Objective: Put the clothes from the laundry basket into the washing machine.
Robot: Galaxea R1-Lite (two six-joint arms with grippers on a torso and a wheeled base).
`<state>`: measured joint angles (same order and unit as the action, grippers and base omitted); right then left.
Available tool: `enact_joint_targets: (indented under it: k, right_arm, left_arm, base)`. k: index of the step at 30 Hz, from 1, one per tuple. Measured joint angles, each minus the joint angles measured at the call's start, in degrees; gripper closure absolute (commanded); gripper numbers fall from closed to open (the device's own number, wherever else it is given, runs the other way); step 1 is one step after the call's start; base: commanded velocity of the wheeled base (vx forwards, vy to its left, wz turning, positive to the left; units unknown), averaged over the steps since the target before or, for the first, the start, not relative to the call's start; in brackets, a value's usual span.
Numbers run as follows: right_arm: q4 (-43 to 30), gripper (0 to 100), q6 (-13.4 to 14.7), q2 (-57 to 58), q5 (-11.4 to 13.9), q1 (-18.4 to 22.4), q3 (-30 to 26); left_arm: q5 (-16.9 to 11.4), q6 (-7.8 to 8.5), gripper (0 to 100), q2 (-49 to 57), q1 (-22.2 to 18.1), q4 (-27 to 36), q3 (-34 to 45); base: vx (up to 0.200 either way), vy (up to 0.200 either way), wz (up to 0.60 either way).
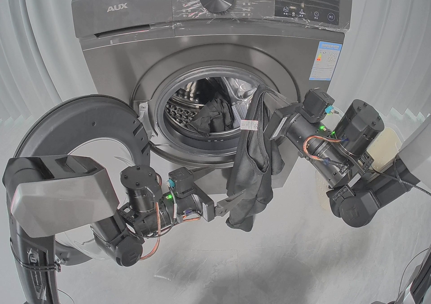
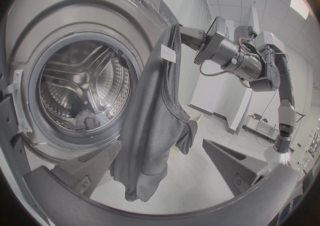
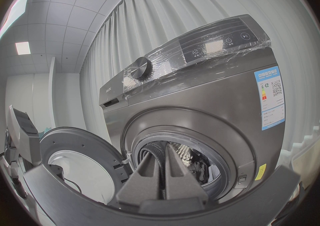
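Well, the light, floppy garment (image 1: 253, 157) hangs from the clamped right gripper (image 1: 267, 96); the left gripper (image 1: 234, 206), spread wide at six o'clock, should gather its hem.

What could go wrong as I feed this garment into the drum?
1. The garment hangs from the right claw mostly below the drum's rim. If it is pushed in now, its tail may catch on the rim or end up dangling outside.
2. The right claw pinches only the top edge. A tug from the open left claw, which is near the hem, might pull the garment free onto the floor.
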<state>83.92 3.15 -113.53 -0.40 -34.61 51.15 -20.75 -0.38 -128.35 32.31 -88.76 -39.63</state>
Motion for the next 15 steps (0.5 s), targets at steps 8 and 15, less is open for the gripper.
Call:
enact_joint_targets:
  k: [8, 15]
  right_arm:
    - [0.0, 100, 0.0, -0.8, -0.2, 0.0, 0.0]
    - [0.0, 100, 0.0, -1.8, -1.4, 0.0, 0.3]
  left_arm:
    - [2.5, 0.05, 0, -4.3, 1.8, 0.0, -4.9]
    - [4.4, 0.24, 0, -6.9, 3.5, 0.0, -7.9]
  base:
    - [0.0, 0.0, 0.0]
    - [0.0, 0.0, 0.0]
